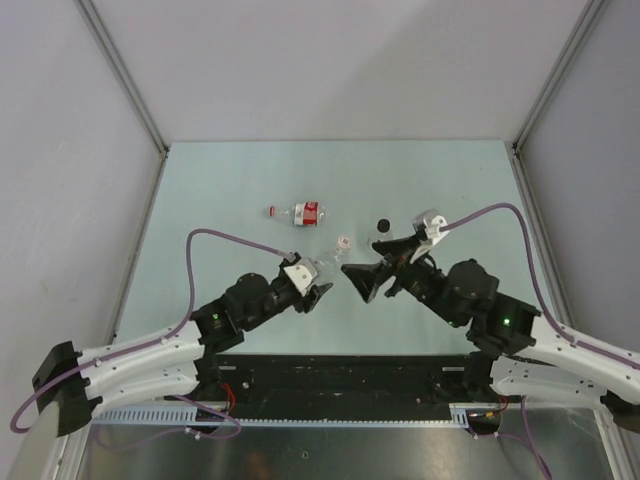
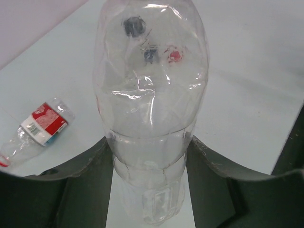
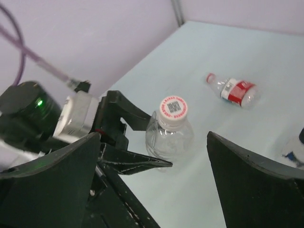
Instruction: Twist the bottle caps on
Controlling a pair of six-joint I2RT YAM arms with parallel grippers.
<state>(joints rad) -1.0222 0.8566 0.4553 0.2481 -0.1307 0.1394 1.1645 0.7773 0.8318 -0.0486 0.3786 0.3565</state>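
So the left claw (image 2: 149,142) is clamped round the belly of the clear bottle (image 3: 168,135), which stands upright on the table (image 1: 220,190) between the two arms. The white cap (image 3: 173,108) sits on its neck, though there's no telling from here whether it's threaded all the way down or just perched. The right claw (image 3: 153,137) is spread wide with nothing in it, close beside the bottle.

Main worry, I'd guess: with those open fingers so near, a sloppy move could clip the cap and knock it crooked, or right off if it's loose. The thin wall is another one. Too much squeeze from the left claw and it dents, which could skew the neck.

Further back, the labelled bottle (image 1: 305,212) lies on its side with the red cap (image 1: 272,211) at its neck. The black cap (image 1: 381,225) is over by the right arm.
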